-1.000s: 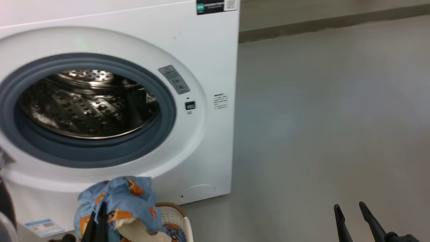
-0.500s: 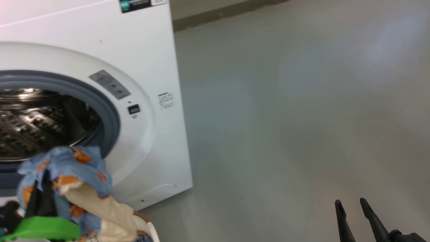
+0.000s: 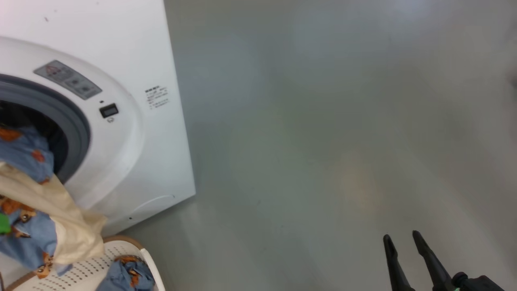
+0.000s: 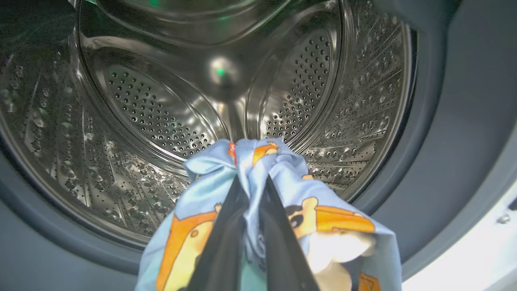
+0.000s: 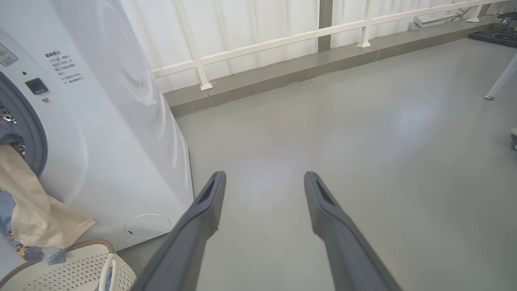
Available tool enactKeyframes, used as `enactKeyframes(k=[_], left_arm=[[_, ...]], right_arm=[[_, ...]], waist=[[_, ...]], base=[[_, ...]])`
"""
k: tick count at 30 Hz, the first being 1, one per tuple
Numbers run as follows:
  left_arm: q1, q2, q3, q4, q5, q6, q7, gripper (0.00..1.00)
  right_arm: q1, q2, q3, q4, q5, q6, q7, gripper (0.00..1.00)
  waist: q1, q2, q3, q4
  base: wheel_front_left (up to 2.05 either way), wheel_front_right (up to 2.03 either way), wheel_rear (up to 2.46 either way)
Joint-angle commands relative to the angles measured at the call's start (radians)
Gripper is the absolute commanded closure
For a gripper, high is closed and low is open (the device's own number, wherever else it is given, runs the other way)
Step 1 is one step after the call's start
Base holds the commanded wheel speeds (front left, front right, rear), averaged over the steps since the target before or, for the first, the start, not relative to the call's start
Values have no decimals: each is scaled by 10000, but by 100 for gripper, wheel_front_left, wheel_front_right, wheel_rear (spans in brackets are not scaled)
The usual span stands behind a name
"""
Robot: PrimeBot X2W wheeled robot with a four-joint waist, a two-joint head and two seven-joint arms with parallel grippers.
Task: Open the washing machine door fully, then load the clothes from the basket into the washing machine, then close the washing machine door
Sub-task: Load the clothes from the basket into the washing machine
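The white washing machine (image 3: 133,48) stands at the left, its grey gasket (image 3: 68,121) ringing the mouth. My left gripper (image 4: 250,182) is shut on the clothes (image 4: 282,190), a blue bundle with orange figures, held at the steel drum (image 4: 161,113) mouth. In the head view the clothes (image 3: 28,194) hang from the opening, the cream piece trailing down over the basket (image 3: 121,246), where another blue piece (image 3: 125,275) lies. My right gripper (image 3: 402,238) stands open over bare floor at the lower right, with nothing between its fingers (image 5: 210,198). The washing machine door is out of view.
Grey floor (image 3: 323,121) spreads to the right of the machine. A white railing (image 5: 282,36) and a low kerb run along the back wall. A table leg (image 5: 501,81) stands at the far right. A round flap (image 5: 147,225) sits low on the machine front.
The head camera has swung right and down. My left gripper has carried the clothes from over the basket across to the drum mouth. The right gripper keeps its place, open.
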Motion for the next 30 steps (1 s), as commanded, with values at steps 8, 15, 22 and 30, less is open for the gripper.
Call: enactKeyframes(k=[8,15,22,30], left_arm=[[-1641,965,-151,1355,585,-207,-111,100],[-2295,1058,-342,2177,1051,-147,-123,100],[-2804,1465,-395,2569,1283,-395,-124,100],[-3625,2097,-585,2970,1471,-619,-125,100]], right_arm=[[-449,-158,559,-258,-4,62,-120,0],[-385,-158,797,-226,-95,62,-120,0],[-147,-158,1066,-317,-114,62,-120,0],[-142,-158,1504,-563,-46,62,-120,0]], waist=[[0,-1,353,-294],[0,-1,260,-475],[0,-1,654,-637],[0,-1,1436,-540]], base=[[0,0,0],[0,0,0],[0,0,0],[0,0,0]])
